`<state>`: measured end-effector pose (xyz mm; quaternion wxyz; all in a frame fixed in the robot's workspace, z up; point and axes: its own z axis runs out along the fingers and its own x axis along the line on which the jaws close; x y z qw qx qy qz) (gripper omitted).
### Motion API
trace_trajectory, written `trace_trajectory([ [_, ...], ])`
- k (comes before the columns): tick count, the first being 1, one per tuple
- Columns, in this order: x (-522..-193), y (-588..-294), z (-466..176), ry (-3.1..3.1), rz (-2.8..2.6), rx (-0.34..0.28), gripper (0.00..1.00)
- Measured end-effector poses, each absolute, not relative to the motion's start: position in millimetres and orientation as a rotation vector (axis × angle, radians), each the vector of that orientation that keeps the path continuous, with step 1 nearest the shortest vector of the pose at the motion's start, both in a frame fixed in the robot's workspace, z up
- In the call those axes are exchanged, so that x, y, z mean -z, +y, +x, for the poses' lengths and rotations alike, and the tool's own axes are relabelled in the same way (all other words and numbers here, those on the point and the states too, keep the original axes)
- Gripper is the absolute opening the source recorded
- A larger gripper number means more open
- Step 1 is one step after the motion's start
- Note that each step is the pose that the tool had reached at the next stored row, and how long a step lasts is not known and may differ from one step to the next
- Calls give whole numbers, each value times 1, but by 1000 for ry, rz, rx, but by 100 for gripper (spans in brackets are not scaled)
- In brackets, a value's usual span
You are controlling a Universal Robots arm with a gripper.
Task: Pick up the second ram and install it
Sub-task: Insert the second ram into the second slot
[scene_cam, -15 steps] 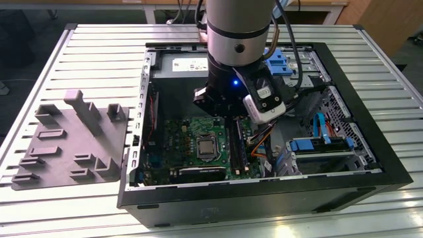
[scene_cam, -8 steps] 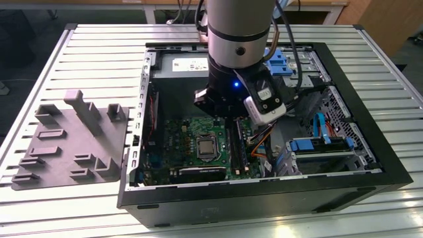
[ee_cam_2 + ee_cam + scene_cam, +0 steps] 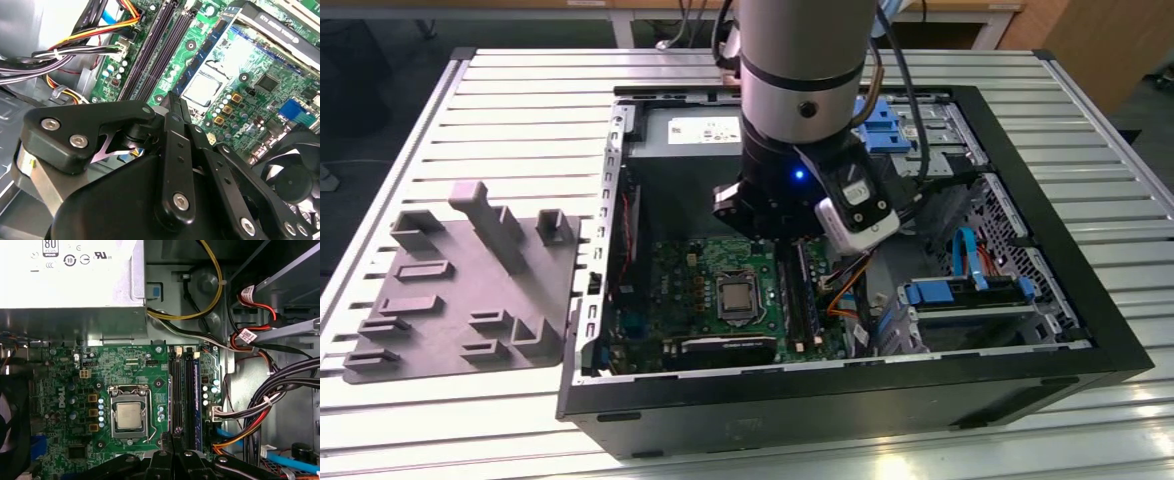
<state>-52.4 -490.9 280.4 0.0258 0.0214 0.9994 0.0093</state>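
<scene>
My gripper (image 3: 781, 236) hangs inside the open computer case (image 3: 1067, 370), low over the green motherboard (image 3: 687, 290). In both wrist views its black fingers (image 3: 173, 117) are pressed together with a long narrow memory stick between them, and the tips (image 3: 175, 436) hover at one end of the long black memory slots (image 3: 176, 390) beside the processor socket (image 3: 127, 416). Another long narrow stick with a bluish face (image 3: 196, 400) stands seated in the slot farthest from the socket. Whether it is the second ram I cannot tell.
Bundles of black, yellow, red and orange cables (image 3: 260, 410) run beside the slots. The silver power supply (image 3: 70, 280) lies beyond the board and a black fan (image 3: 295, 180) sits close to the gripper. A grey holder tray (image 3: 467, 290) rests on the slatted table at the exterior view's left.
</scene>
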Motion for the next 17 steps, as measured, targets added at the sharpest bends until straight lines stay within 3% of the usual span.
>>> trace_trajectory([
  [17, -273, -491, -52, 3089, 65, -33, 12],
])
